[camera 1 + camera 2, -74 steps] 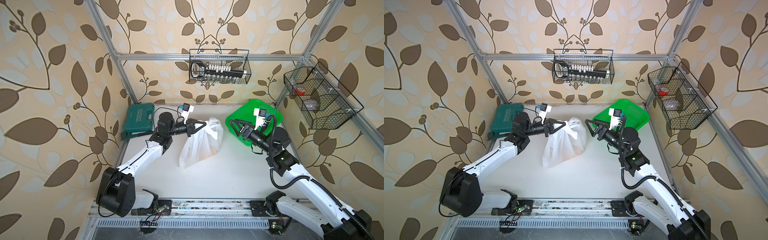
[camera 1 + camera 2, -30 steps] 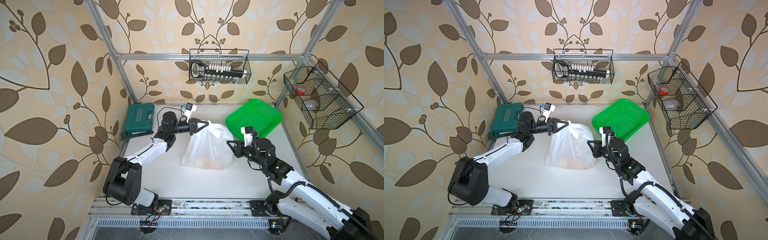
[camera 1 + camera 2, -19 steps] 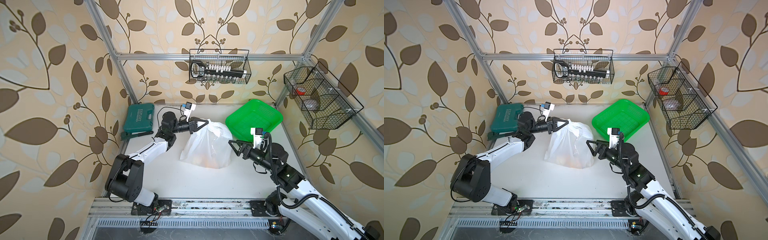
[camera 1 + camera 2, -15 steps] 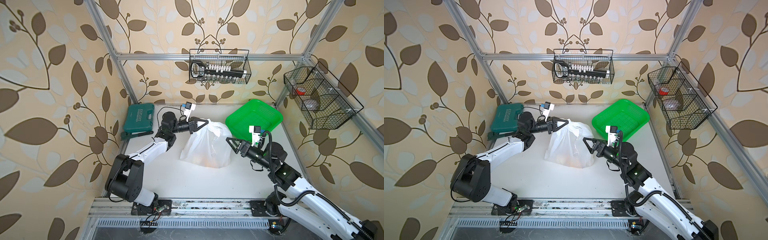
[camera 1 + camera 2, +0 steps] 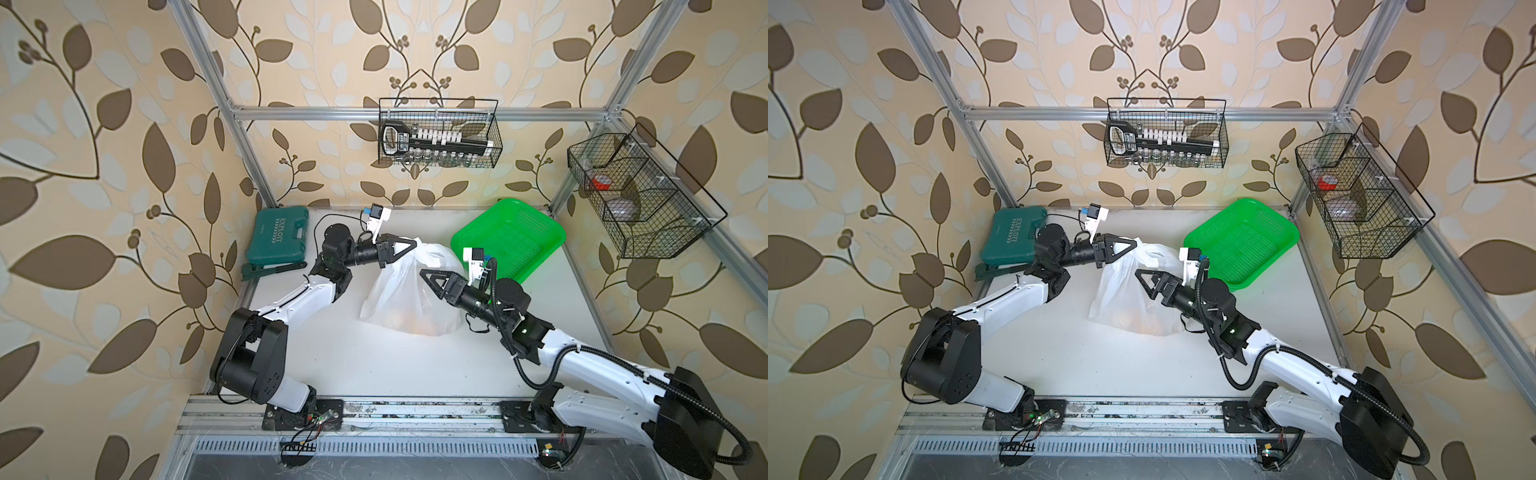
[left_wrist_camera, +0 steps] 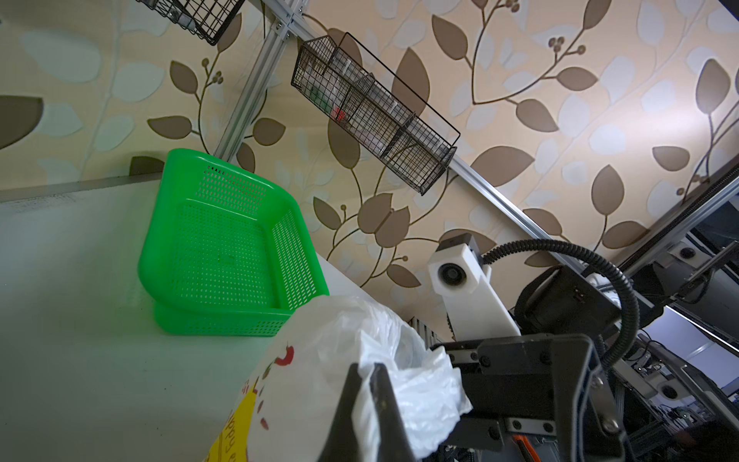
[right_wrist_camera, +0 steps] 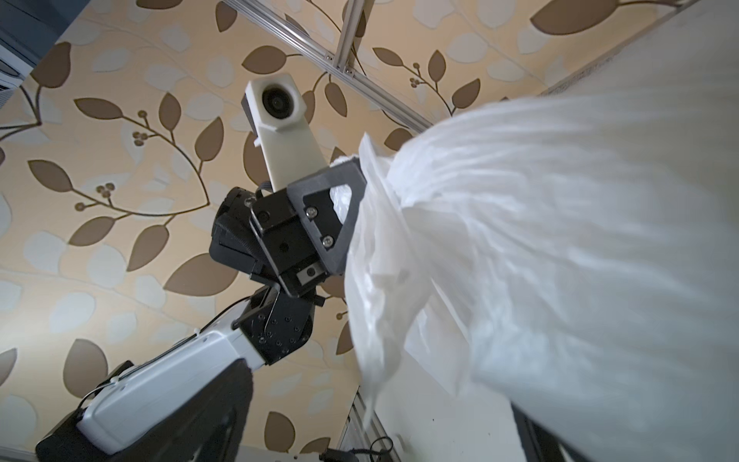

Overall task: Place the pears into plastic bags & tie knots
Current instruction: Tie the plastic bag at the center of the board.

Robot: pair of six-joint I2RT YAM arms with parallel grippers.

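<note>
The white plastic bag [image 5: 409, 291] [image 5: 1129, 299] stands mid-table, and orange-yellow pears [image 5: 409, 322] show faintly through its lower part. My left gripper [image 5: 409, 245] [image 5: 1131, 243] [image 6: 368, 372] is shut on the bag's bunched top [image 6: 404, 376]. My right gripper [image 5: 426, 276] [image 5: 1140, 274] hovers open over the bag's right side, holding nothing. In the right wrist view the bag [image 7: 560, 260] fills the frame beside the left gripper [image 7: 344, 188]. Red and yellow prints [image 6: 240, 408] mark the bag's side. Knots are out of view.
A green perforated basket [image 5: 509, 241] [image 6: 224, 248] sits tilted at the back right. A dark green tool case [image 5: 278, 237] lies at the back left. Wire baskets hang on the back wall [image 5: 438, 137] and the right wall [image 5: 640, 195].
My right gripper opened wide and moved down and left from beside the bag, over its right side. The left gripper stayed shut on the bag's top.
</note>
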